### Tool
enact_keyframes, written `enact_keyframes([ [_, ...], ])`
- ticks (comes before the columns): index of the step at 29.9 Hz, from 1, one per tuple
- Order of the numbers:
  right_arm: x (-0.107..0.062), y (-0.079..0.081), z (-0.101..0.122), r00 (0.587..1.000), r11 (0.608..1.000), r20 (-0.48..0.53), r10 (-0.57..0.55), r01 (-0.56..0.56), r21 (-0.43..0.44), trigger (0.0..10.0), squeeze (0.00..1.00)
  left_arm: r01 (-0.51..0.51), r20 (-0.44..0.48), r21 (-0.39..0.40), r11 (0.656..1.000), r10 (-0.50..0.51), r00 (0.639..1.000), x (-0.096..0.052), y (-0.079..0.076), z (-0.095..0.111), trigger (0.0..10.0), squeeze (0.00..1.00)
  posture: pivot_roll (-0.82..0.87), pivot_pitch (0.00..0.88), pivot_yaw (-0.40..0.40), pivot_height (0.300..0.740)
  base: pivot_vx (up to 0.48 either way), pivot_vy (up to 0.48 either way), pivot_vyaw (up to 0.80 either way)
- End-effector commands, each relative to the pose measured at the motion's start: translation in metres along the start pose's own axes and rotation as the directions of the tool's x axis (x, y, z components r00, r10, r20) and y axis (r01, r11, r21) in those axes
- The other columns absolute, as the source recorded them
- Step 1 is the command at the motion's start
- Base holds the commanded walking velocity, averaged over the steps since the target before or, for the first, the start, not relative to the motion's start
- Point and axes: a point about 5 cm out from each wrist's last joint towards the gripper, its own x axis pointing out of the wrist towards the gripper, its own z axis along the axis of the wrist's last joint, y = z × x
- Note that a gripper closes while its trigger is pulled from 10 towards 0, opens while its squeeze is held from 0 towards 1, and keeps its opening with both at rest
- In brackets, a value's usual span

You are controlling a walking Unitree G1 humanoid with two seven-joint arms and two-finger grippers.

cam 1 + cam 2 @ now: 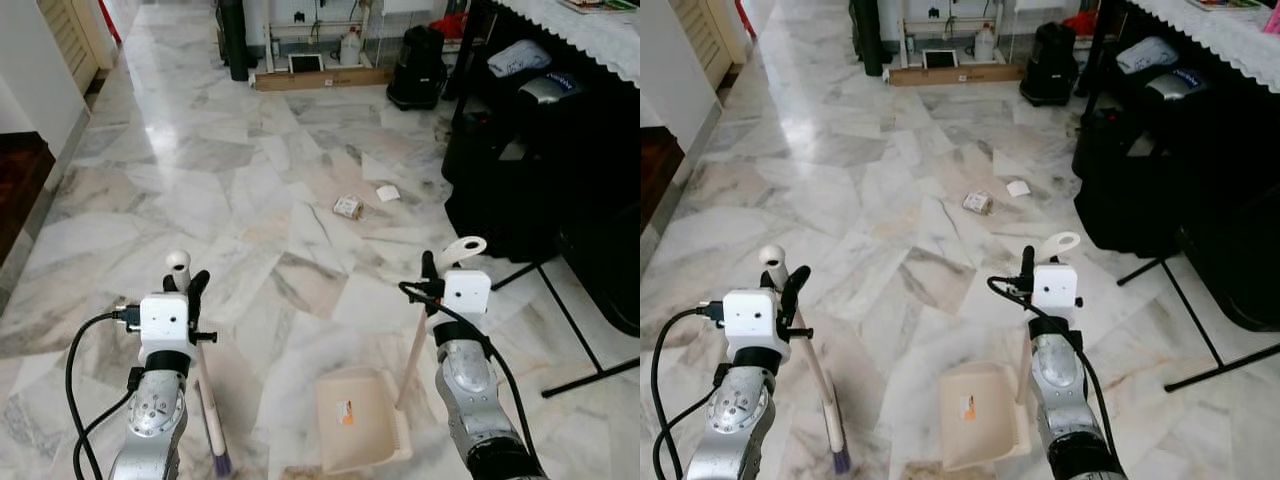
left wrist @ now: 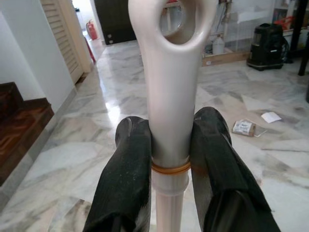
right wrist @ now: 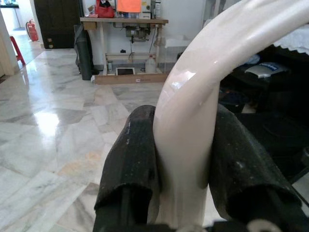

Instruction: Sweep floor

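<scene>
Broom (image 1: pixel 205 395) handle is clamped in the left gripper (image 2: pixel 170 145); right gripper (image 3: pixel 181 145) clamps the dustpan (image 1: pixel 358 420) handle, litter (image 1: pixel 348 207) well beyond the dustpan

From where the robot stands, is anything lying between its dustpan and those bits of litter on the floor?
Nothing visible does. Bare marble floor lies between the dustpan and the crumpled wrapper and paper scrap. The black stand legs sit off to the right.

My two head cameras look forward and down over the marble floor (image 1: pixel 250 200), sharing both arms and the scrap of litter (image 1: pixel 348 207). Each wrist camera sits close behind its end effector, facing along the fingers toward the same far wall.
</scene>
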Motion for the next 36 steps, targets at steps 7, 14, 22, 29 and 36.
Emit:
enact_keyframes([
  [7, 0.0043, 0.0022, 0.011, 0.998, 1.0, 0.059, 0.016, -0.015, -0.02, 10.0, 0.0, 0.007, 0.022, 0.01, 1.0, -0.007, 1.0, 0.0034, 0.0002, 0.0045, 10.0, 0.0, 0.09, 0.08, 0.004, 0.74, 0.304, 0.0, 0.13],
  [14, 0.0039, 0.0031, 0.011, 0.998, 1.0, 0.06, 0.016, -0.016, 0.005, 10.0, 0.0, 0.008, 0.017, 0.011, 1.0, -0.008, 1.0, 0.0012, -0.0003, 0.0029, 10.0, 0.0, 0.09, 0.066, 0.001, 0.74, 0.307, 0.0, 0.2],
  [22, 0.0047, 0.0037, 0.0112, 0.998, 1.0, 0.06, 0.021, -0.022, 0.01, 10.0, 0.0, 0.009, 0.015, 0.012, 1.0, -0.009, 1.0, 0.0006, -0.0008, 0.002, 10.0, 0.0, 0.09, 0.06, 0.001, 0.74, 0.307, 0.0, 0.0],
  [29, 0.0044, 0.0047, 0.0119, 0.997, 0.999, 0.067, 0.033, -0.032, -0.015, 10.0, 0.0, 0.01, 0.014, 0.01, 1.0, -0.01, 1.0, 0.0009, -0.0013, 0.0014, 10.0, 0.0, 0.09, 0.053, 0.002, 0.74, 0.306, 0.0, 0.15],
  [36, 0.0049, 0.0032, 0.0125, 0.997, 1.0, 0.069, 0.029, -0.029, -0.003, 10.0, 0.0, 0.006, 0.013, 0.006, 1.0, -0.006, 1.0, 0.0022, -0.0025, 0.0013, 10.0, 0.0, 0.09, 0.061, -0.004, 0.74, 0.307, 0.0, 0.23],
])
